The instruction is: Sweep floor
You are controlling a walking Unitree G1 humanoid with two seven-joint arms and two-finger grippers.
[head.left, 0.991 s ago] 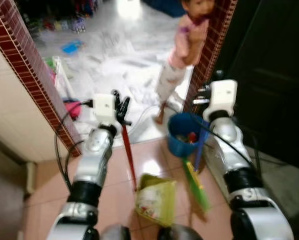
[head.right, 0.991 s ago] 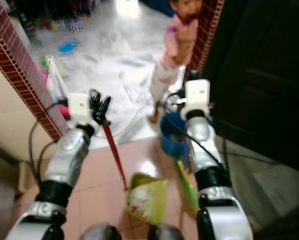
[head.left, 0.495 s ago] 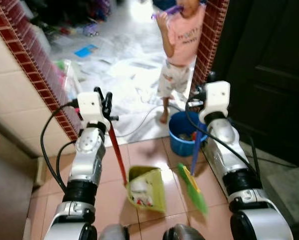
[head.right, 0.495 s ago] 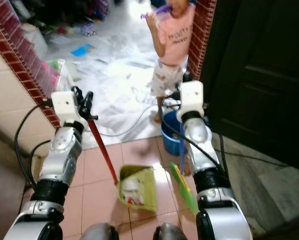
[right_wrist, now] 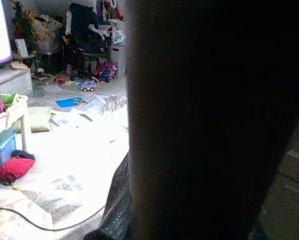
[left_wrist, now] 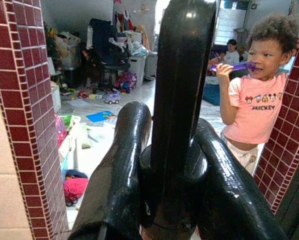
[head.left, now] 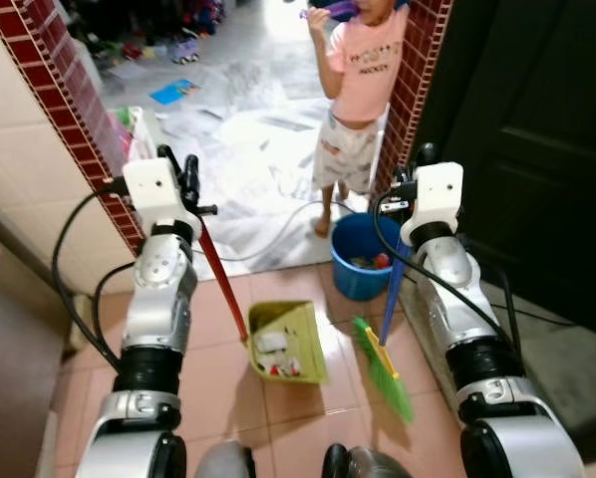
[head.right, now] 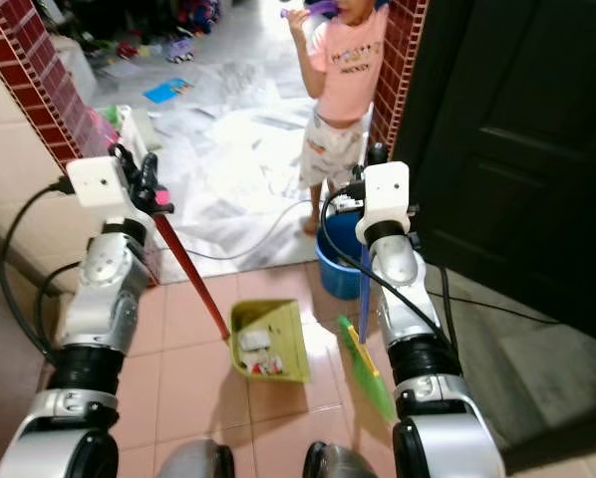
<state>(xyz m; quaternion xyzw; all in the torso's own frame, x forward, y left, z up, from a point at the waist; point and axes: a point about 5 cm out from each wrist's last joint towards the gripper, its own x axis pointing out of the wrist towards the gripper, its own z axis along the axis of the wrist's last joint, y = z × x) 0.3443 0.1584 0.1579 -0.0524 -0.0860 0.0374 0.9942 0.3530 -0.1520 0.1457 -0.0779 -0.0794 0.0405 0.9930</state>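
Green dustpan (head.left: 289, 342) with scraps rests on pink tile floor (head.left: 208, 368), its red handle (head.left: 221, 281) pinched by left tool (head.left: 186, 179). Right tool (head.left: 418, 162) grips blue broom handle (head.left: 391, 294), green bristles (head.left: 385, 366) on tiles. Beyond: blue bucket (head.left: 363, 264), then a person (head.left: 355, 95).

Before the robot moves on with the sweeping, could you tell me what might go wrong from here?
A person stands in the doorway just beyond the blue bucket, so a forward swing of the broom could hit them. The dustpan already holds litter; tilting its red handle in the left gripper may spill it. A cable crosses the floor ahead.
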